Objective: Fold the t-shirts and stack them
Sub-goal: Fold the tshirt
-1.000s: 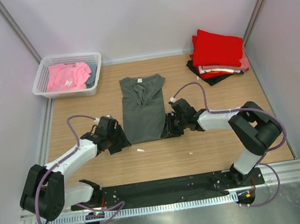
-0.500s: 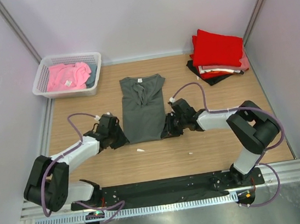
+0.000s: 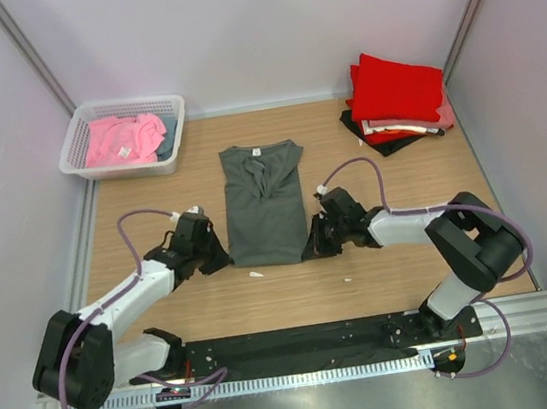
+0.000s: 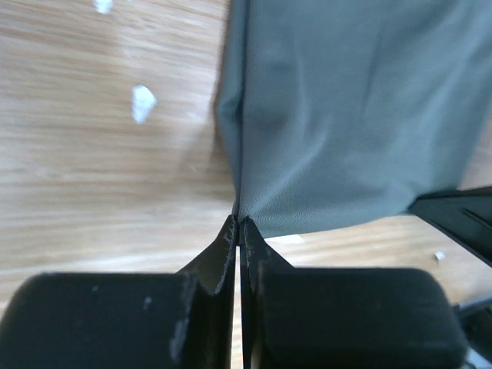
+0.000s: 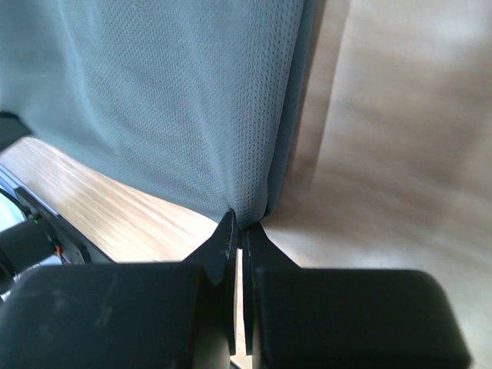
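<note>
**Grey cloth t-shirt [image 3: 264,204] pinched at both lower corners**

Dark in tone and folded into a long narrow strip, the grey cloth t-shirt lies flat at the centre of the top view on the light wooden tabletop [image 3: 296,297]. Its neck, with a small white label, points to the top of the frame and its hem to the bottom.

The left gripper [image 3: 222,260] sits at the hem's lower-left corner. In the left wrist view its two black fingers [image 4: 219,250] are pressed together, with the corner of the shirt [image 4: 354,115] caught at their tips [image 4: 239,223].

The right gripper [image 3: 313,250] sits at the lower-right corner. Its wrist view shows the same thing: jaws closed tight [image 5: 237,219], with the folded edge of the shirt [image 5: 177,100] nipped between them. Both arms reach in low over the table from the bottom corners of the frame.

Just below the hem lie two small white scraps [image 3: 257,274], one near the left gripper and one further right [image 3: 346,280].

In the upper right of the frame is a stack of folded bright red t-shirts [image 3: 394,88], with a black t-shirt [image 3: 378,142] at the bottom of the pile.

In the upper left stands a white latticed plastic basket [image 3: 129,103] holding a crumpled pink t-shirt [image 3: 124,138]. It is well apart from the grey shirt.
</note>
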`<state>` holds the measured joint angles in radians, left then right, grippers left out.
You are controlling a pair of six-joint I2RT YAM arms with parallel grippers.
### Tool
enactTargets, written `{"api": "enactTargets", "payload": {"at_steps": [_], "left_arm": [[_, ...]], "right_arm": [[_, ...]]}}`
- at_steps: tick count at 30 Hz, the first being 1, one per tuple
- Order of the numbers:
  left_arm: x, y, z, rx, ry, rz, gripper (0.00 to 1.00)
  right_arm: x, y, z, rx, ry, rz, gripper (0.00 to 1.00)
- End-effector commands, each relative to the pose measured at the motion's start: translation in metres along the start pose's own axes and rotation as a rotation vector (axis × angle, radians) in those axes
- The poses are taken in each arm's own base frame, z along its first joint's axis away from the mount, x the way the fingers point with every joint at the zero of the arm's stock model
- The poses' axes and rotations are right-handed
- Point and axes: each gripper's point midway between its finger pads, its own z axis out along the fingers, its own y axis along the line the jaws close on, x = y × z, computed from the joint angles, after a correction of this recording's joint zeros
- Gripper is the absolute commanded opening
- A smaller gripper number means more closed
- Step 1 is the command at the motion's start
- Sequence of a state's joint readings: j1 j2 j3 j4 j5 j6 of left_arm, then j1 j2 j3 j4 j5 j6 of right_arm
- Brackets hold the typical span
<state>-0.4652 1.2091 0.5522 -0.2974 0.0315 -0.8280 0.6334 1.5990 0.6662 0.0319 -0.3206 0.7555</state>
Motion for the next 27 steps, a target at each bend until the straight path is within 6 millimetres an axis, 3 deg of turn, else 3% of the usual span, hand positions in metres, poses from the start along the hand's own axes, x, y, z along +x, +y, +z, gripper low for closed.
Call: {"api": "enactTargets", "payload": {"at_steps": [1, 5, 6, 7, 11, 12, 13, 18, 23, 27], "left_arm": [[0.01, -0.006, -0.018, 0.037, 0.015, 0.015, 0.0], [0.033, -0.013, -0.036, 0.086, 0.051, 0.003, 0.0], [0.037, -0.014, -0.04, 0.097, 0.055, -0.003, 0.0], [0.042, -0.015, -0.046, 0.1, 0.062, -0.028, 0.0], [0.044, -0.023, -0.075, 0.152, 0.035, -0.035, 0.0], [0.045, -0.018, -0.079, 0.127, 0.04, -0.032, 0.0], [0.043, -0.019, -0.084, 0.128, 0.035, -0.031, 0.0], [0.024, -0.034, -0.104, 0.097, 0.032, 0.038, 0.0], [-0.015, -0.061, -0.115, 0.082, -0.036, 0.104, 0.0], [-0.036, -0.079, -0.114, 0.064, -0.044, 0.159, 0.0]], "right_arm": [[0.023, -0.017, -0.015, 0.067, 0.024, 0.008, 0.01], [0.046, 0.0, -0.032, 0.054, 0.019, -0.026, 0.01], [0.06, 0.004, -0.033, 0.055, 0.039, -0.047, 0.01], [0.064, 0.001, -0.036, 0.081, 0.028, -0.046, 0.01], [0.074, 0.008, -0.057, 0.08, -0.016, -0.001, 0.01], [0.068, 0.018, -0.067, 0.052, -0.049, -0.001, 0.01], [0.069, 0.015, -0.072, 0.074, -0.05, 0.005, 0.01], [0.03, 0.039, -0.106, 0.129, -0.169, -0.056, 0.01], [-0.006, 0.036, -0.121, 0.272, -0.244, -0.092, 0.01], [-0.035, 0.042, -0.13, 0.281, -0.282, -0.096, 0.01]]}}
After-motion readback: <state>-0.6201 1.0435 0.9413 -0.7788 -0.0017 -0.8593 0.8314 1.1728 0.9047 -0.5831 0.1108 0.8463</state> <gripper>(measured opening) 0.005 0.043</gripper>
